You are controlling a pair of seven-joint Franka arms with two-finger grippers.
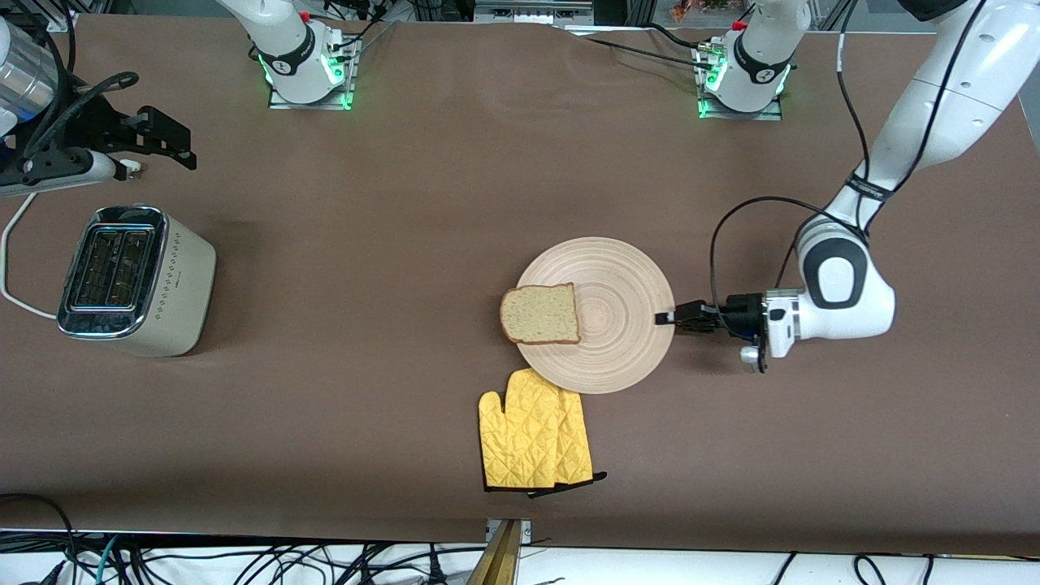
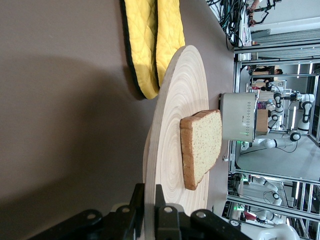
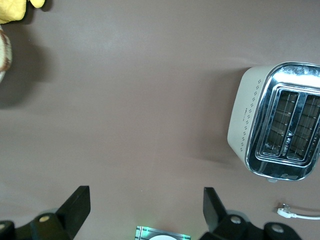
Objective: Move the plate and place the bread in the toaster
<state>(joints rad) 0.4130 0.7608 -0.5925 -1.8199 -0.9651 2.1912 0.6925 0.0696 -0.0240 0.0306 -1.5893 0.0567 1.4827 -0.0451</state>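
My left gripper [image 1: 666, 318] is clamped on the plate [image 1: 617, 284] rim, mid-table; bread [image 1: 540, 314] rides on it. My right gripper [image 3: 145, 207] waits, spread wide and empty, above the table near the toaster [image 1: 138, 280].

One plate [image 1: 605, 325] is seen held above the table [image 1: 366, 203], with one slice of bread [image 1: 540, 314] laid on it. One toaster [image 1: 134, 280] with two slots is counted, two yellow oven mitts [image 1: 532, 439], and two robot arms.
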